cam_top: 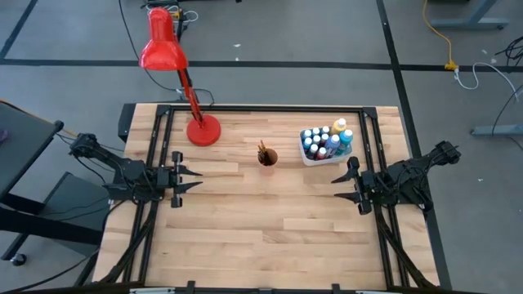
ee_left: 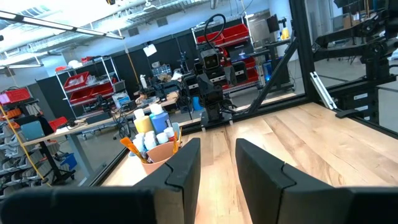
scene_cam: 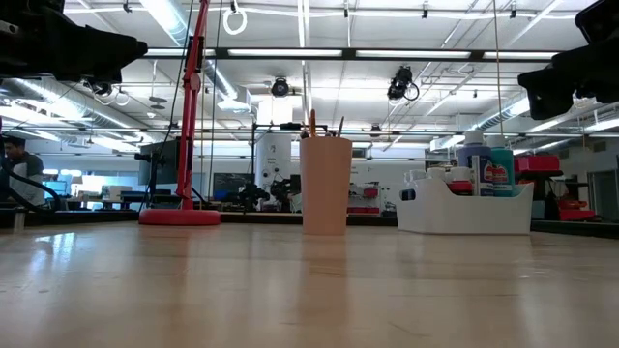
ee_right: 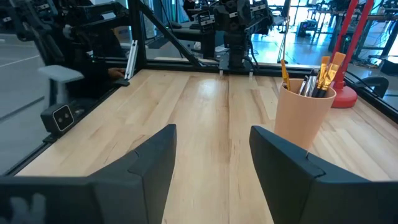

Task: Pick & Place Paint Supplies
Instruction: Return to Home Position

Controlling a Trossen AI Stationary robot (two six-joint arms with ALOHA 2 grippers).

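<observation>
Settling into the home pose is looking all but complete: the left gripper is hovering over the table's left side and the right gripper over its right side, each with its fingers spread apart and carrying nothing. Doing this step well is calling for both arms to be held high and level, well apart from the orange cup between them, so that nothing is getting knocked. The paintbrushes are standing in that cup, leaning a little, and the paint bottles are sitting packed in the white tub near it, closer to the right arm. The pale wooden table is also carrying a red desk lamp toward its far edge. Beyond, a workshop with shelves of red bins is showing, and a person is appearing at the low view's edge.
</observation>
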